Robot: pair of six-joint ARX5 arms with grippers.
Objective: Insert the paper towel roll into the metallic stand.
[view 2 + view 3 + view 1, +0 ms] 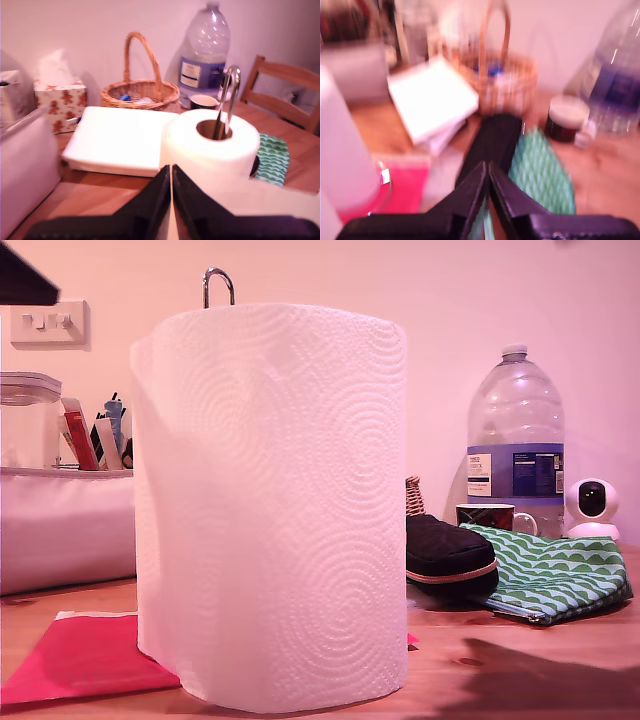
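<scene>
Paper towel roll [210,145] sits on the metallic stand [227,100], just beyond my first claw [171,172], closed empty; second claw [487,172] closed too.

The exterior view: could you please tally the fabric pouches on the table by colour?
Black pouch: 1
Green patterned pouch: 1
Total: 2

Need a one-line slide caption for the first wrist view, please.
Paper towel roll seated on the metallic stand, its loop rising from the core; my first gripper shut.
</scene>
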